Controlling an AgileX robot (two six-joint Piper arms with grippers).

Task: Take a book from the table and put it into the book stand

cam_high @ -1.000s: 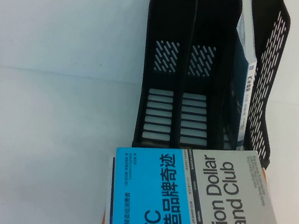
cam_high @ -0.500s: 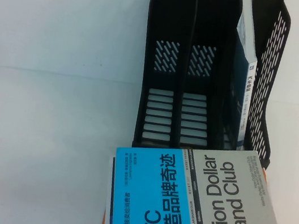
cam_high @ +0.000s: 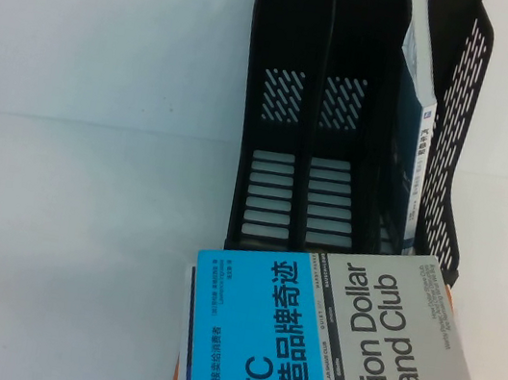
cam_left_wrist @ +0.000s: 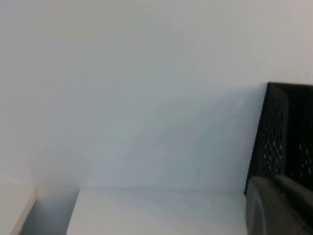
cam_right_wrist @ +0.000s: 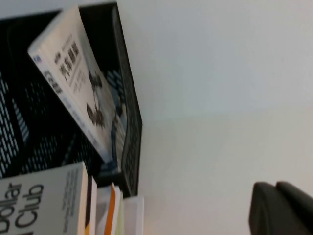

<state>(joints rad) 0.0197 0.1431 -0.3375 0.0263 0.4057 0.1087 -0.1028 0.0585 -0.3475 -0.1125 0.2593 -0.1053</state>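
The book (cam_high: 335, 345) tops a stack at lower right, below the book stand (cam_high: 358, 120); left gripper (cam_left_wrist: 279, 205) and right gripper (cam_right_wrist: 281, 208) show only dark edges, spread or pressed together I cannot tell.

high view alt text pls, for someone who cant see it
A blue and grey book lies flat atop a stack on the white table, before a black three-slot book stand whose rightmost slot holds a leaning teal book. Neither left nor right gripper appears.

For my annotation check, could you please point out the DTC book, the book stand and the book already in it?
DTC book (cam_high: 345, 347), high view, cover centre.
Book stand (cam_high: 278, 106), high view, back wall.
Leaning book (cam_high: 404, 166), high view, spine.
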